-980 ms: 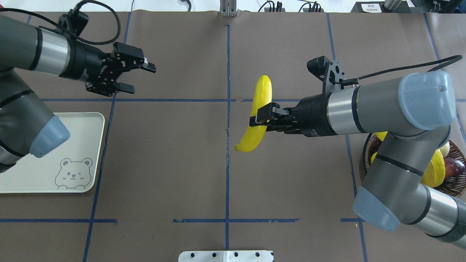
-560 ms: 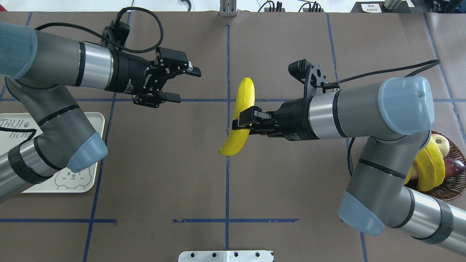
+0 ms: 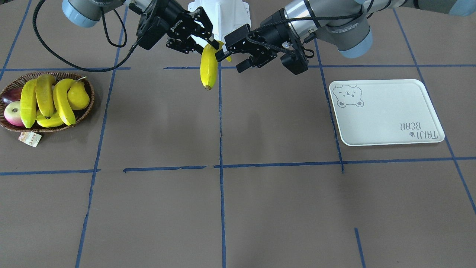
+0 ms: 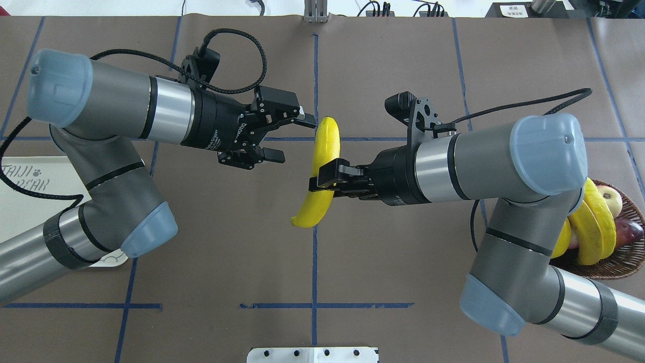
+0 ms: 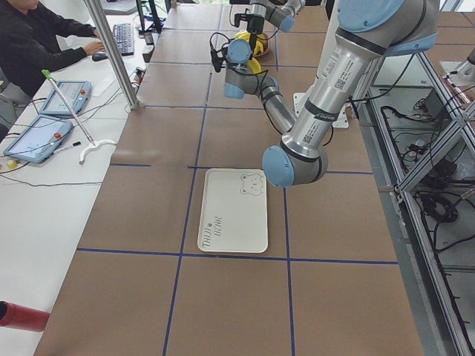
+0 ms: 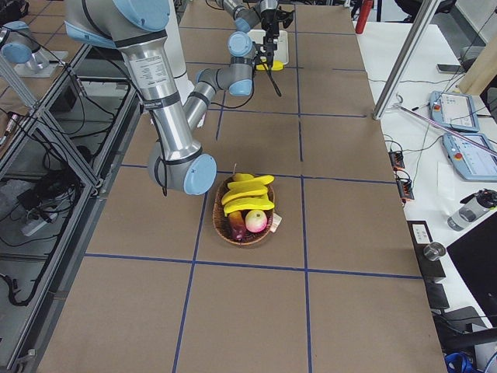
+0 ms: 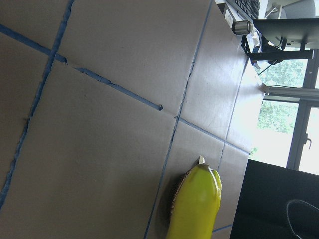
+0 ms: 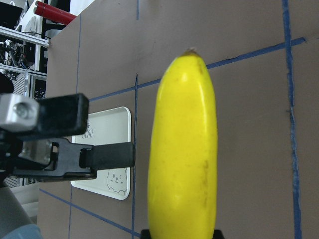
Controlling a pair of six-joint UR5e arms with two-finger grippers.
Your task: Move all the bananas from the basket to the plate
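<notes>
My right gripper is shut on a yellow banana and holds it above the table's middle; both also show in the front view, gripper and banana. My left gripper is open, its jaws just left of the banana's far half and not touching it. In the right wrist view the banana fills the centre, with a left finger beside it. Four more bananas lie in the wicker basket. The bear plate holds nothing; overhead, the plate is partly under my left arm.
The basket also holds a yellow pear, an apple and a dark purple fruit. A paper tag lies by its rim. A white mount sits at the table's near edge. A seated person is beside the table.
My left arm has swung right from above the plate to the banana. My right arm has carried the banana left to the centre line. Both grippers keep their states.
</notes>
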